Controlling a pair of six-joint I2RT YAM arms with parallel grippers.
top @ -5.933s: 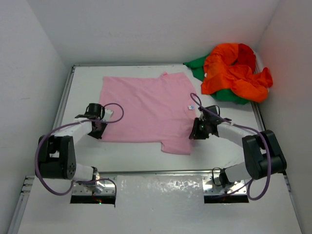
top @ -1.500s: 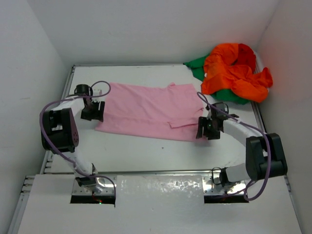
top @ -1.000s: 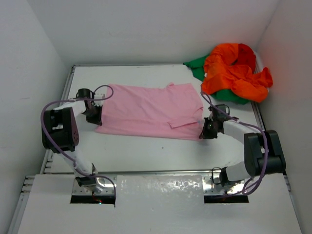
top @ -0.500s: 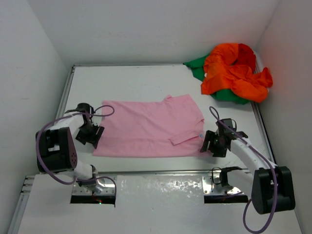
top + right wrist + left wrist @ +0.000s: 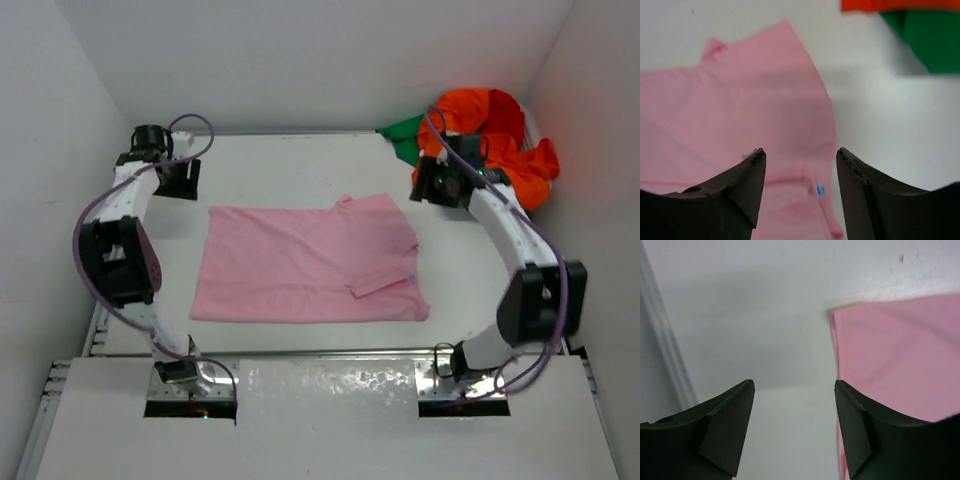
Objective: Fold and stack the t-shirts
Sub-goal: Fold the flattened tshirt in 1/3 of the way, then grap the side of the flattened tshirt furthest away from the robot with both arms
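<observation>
Pink t-shirt (image 5: pixel 310 265) lies flat on the white worktop (image 5: pixel 300 165), roughly centre and toward the near edge, folded into a wide rectangle w/ a small collar bump on its far edge and a sleeve flap doubled over near its right-hand near corner; a tiny blue tag (image 5: pixel 413 278) shows by that flap. Neither arm touches it. Left gripper (image 5: pixel 178 178) hangs over the far-left part of the worktop, beyond the shirt's far-left corner and close to the side rail; its fingers (image 5: pixel 730 430) stand apart w/ nothing between them (wrist cam shows bare worktop in the gap and the pink corner just ahead of the one finger, partly behind it). Right gripper (image 5: pixel 440 185) sits at the far right, between the pink shirt's far-right corner and the heap of other shirts; its fingers (image 5: pixel 735 195) are also spread, empty, w/ pink cloth seen through the gap below and no contact visible. The heap is piled in the far-right corner against the wall: bright orange t-shirt (image 5: pixel 480 135) crumpled on top, green t-shirt (image 5: pixel 405 132) poking out underneath toward the worktop's middle, and a darker red t-shirt (image 5: pixel 512 112) showing as a patch at the back of the pile, approx. behind the orange. The right wrist cam catches an orange edge and a green wedge at the top right, apart from the pink shirt w/ bare worktop between.
</observation>
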